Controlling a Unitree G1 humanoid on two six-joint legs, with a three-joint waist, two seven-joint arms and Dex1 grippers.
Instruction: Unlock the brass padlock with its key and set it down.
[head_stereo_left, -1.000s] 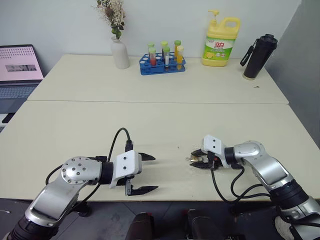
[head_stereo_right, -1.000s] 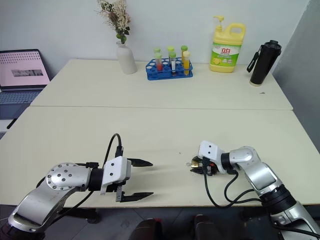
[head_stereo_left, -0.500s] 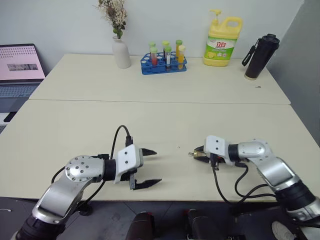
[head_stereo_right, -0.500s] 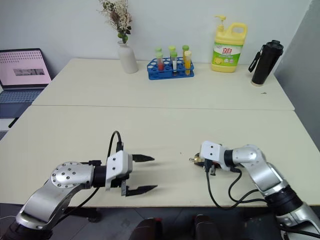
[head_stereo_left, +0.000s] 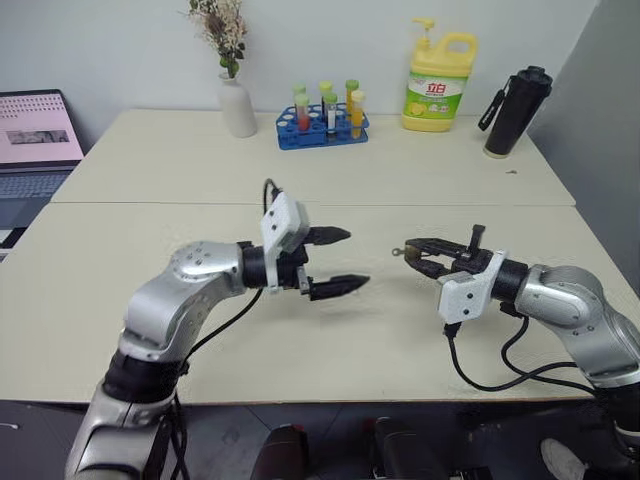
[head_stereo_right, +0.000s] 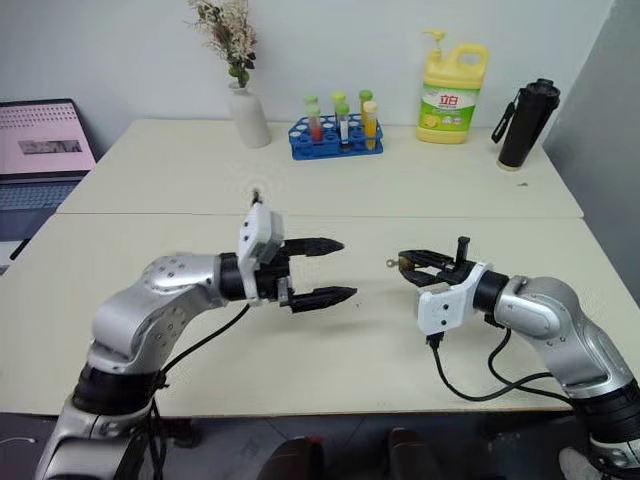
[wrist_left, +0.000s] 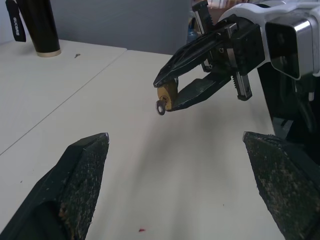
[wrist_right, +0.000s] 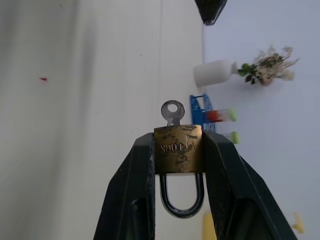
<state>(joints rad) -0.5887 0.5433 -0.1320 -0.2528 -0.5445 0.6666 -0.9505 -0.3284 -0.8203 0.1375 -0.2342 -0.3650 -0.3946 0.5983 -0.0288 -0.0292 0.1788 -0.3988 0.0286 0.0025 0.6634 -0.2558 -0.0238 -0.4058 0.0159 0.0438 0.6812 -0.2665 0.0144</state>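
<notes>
My right gripper (head_stereo_left: 413, 253) is shut on the brass padlock (wrist_right: 177, 147), pinching its small golden body by the sides and holding it in the air above the table (head_stereo_left: 330, 335). The key (wrist_right: 173, 112) sticks out of the padlock's base, beyond the fingertips. The shackle (wrist_right: 181, 197) lies back between the fingers and looks closed. My left gripper (head_stereo_left: 357, 258) is open and points at the right one, a short gap away. In the left wrist view the padlock (wrist_left: 165, 95) and key (wrist_left: 160, 106) hang ahead of my open left fingers (wrist_left: 85, 165).
Along the table's far side stand a white vase with dried flowers (head_stereo_left: 238, 105), a blue rack of test tubes (head_stereo_left: 323, 125), a yellow detergent bottle (head_stereo_left: 438, 80) and a black bottle (head_stereo_left: 510, 112). A laptop (head_stereo_left: 35, 140) sits at the far left.
The right gripper has lifted the padlock off the table and rolled its wrist. The left gripper has risen and swung to the right, toward the padlock. The right jaws have closed further; the left jaws stand as before.
</notes>
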